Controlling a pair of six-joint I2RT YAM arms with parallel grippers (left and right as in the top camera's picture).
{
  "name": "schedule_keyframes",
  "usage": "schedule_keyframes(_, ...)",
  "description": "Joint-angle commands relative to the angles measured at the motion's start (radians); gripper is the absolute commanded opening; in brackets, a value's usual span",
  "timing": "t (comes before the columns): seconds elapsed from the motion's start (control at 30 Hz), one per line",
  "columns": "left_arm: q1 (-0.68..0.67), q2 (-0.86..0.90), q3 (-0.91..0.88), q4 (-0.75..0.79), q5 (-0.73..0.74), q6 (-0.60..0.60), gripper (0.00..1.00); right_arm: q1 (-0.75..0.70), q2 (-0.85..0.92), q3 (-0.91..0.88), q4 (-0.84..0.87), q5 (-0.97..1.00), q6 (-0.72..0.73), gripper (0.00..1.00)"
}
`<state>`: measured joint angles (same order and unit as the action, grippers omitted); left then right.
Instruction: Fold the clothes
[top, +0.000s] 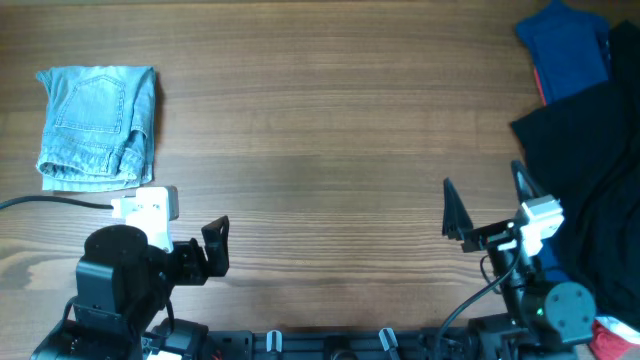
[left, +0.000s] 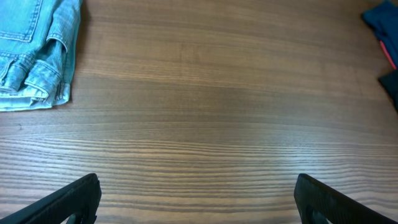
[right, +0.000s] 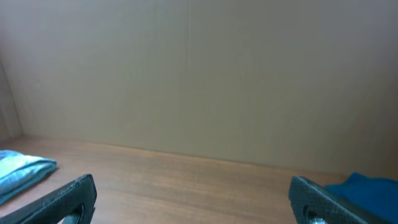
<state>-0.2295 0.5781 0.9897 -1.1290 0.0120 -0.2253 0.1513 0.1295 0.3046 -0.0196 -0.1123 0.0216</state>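
Black garment beside right gripper

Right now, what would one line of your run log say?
denim shorts: folded, far left | left tool: open, empty | right tool: open, empty | black garment: right edge

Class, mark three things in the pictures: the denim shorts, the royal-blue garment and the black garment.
denim shorts (top: 98, 125): overhead view, middle of the folded stack.
royal-blue garment (top: 568, 50): overhead view, centre of its visible cloth.
black garment (top: 590, 170): overhead view, its broad flat part.
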Motion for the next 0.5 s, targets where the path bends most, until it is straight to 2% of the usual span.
schedule_keyframes(0.0,-0.005,0.004,-0.003,0.003,-0.01,0.002,1.0,-0.017,-0.089,-0.107,0.084,-0.02,0.005,1.0)
schedule_keyframes(0.23,-0.005,0.004,-0.003,0.003,-0.01,0.002,1.0,-0.077,-0.126,-0.29,0.295,-0.068,0.003,1.0)
schedule_keyframes(0.4,-0.005,0.004,-0.003,0.003,-0.01,0.002,1.0,-0.094,-0.127,-0.299,0.149,-0.069,-0.078,1.0)
schedule_keyframes(0.47,-0.005,0.004,-0.003,0.003,-0.01,0.002,1.0,-0.094,-0.127,-0.299,0.024,-0.069,-0.058,1.0)
